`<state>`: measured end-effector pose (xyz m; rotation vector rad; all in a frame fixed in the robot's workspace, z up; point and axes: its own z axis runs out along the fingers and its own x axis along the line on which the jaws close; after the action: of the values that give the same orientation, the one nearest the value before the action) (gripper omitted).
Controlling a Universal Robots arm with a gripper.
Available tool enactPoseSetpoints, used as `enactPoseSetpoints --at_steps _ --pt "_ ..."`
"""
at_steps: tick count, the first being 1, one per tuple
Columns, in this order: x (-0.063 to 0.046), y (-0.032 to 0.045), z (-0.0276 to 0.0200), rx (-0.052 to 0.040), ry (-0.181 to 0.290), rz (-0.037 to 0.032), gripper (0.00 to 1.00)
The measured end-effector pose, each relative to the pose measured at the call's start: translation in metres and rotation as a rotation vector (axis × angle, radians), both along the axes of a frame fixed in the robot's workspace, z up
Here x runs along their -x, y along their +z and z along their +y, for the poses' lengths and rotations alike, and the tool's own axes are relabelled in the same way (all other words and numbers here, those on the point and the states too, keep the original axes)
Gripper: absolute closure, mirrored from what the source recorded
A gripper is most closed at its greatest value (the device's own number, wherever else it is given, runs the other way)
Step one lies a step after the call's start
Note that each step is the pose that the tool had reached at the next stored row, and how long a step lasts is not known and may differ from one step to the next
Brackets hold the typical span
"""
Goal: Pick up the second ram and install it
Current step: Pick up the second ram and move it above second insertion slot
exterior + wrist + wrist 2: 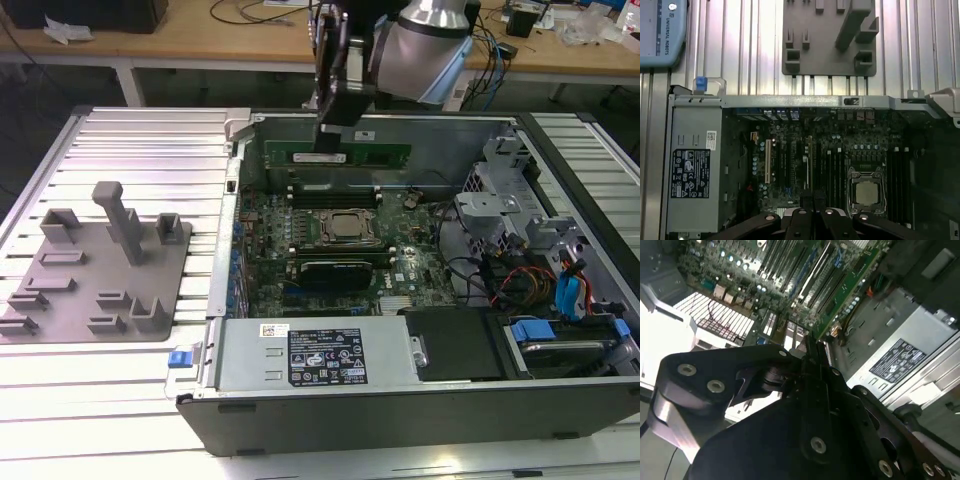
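One gripper [333, 138] hangs at the far wall of the open computer case [420, 415]. Its fingers are pressed close on the top edge of the second ram [380, 156], so far as the exterior view shows. The green stick stands on its long edge at twelve o'clock from the processor socket [348, 228], just above the black memory slots [330, 192], and I cannot tell whether it touches them.

Seating it well probably calls for three things:
- keeping the stick upright and parallel to its slot
- matching the notch to the slot's key
- pushing straight down with even force, so that neither end tips in first

A skewed push could strain the slot or the board.

Counted: one green stick, one socket and one grey power supply [320, 355] at six o'clock from the socket. One grey holder tray [70, 305] lies outside the case at nine o'clock. Slot banks flank the socket at twelve and six o'clock; I cannot count single slots reliably.
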<state>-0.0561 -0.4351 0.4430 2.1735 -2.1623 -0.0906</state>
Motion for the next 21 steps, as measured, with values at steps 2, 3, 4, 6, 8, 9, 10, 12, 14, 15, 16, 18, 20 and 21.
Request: enactPoseSetpoints --at_steps 2,3,4,6,8,9,10,12,14,15,16,18,20,21 --pt "-0.008 -0.0019 0.0003 -0.0001 0.0 0.0027 0.91" --pt "-0.01 -0.0026 0.0006 -0.0001 0.0 0.0037 0.91" --pt "-0.011 -0.0035 0.001 -0.0001 0.0 0.0045 0.91" --pt "-0.015 -0.0073 0.0023 -0.0002 0.0 0.0077 0.91" --pt "-0.017 -0.0107 0.003 -0.0001 0.0 0.0091 0.91" --pt "-0.018 -0.0132 0.0035 -0.0001 0.0 0.0102 0.91" --pt "-0.019 -0.016 0.0041 -0.0001 0.0 0.0113 0.91" --pt "-0.025 -0.0263 0.0068 -0.0001 0.0 0.0177 0.91" --pt "-0.029 -0.0334 0.0106 0.0 0.0 0.0206 0.91" --pt "-0.03 -0.0366 0.0126 0.0 0.0 0.0215 0.91" --pt "-0.03 -0.0389 0.0143 0.0001 0.0 0.0224 0.91" --pt "-0.031 -0.0449 0.0183 0.0 0.0 0.0232 0.91" --pt "-0.032 -0.0495 0.0211 0.0001 0.0 0.0239 0.91" --pt "-0.032 -0.0512 0.022 0.0001 0.0 0.0242 0.91"
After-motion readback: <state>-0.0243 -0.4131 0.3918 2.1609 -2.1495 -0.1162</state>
